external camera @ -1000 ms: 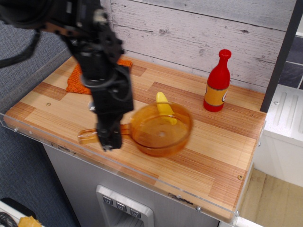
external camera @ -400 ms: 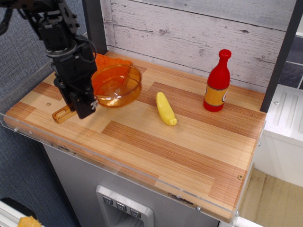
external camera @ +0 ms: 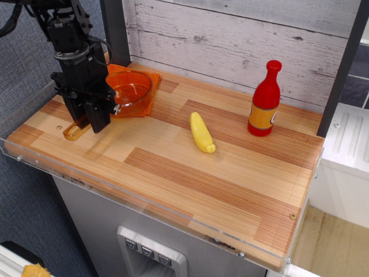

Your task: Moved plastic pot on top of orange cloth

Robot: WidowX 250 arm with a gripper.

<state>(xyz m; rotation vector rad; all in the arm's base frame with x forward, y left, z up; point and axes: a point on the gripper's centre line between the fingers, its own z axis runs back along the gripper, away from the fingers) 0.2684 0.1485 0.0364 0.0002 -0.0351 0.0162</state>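
Observation:
The translucent orange plastic pot (external camera: 130,89) sits at the back left of the counter, its bowl over the orange cloth (external camera: 151,98), which shows only at its edges. The pot's long handle (external camera: 75,131) reaches toward the front left, its hang-hole end lying on the wood. My black gripper (external camera: 97,122) points down over the handle, close to the bowl, and hides the middle of it. The fingers look open around the handle.
A yellow banana (external camera: 202,132) lies mid-counter. A red bottle (external camera: 265,101) with a yellow label stands at the back right. A dark post (external camera: 115,29) rises behind the cloth. The counter's clear front lip (external camera: 144,205) runs along the near edge.
The pot has travelled from the counter's middle front to the back left and come down over the cloth. My gripper moved left and back with it.

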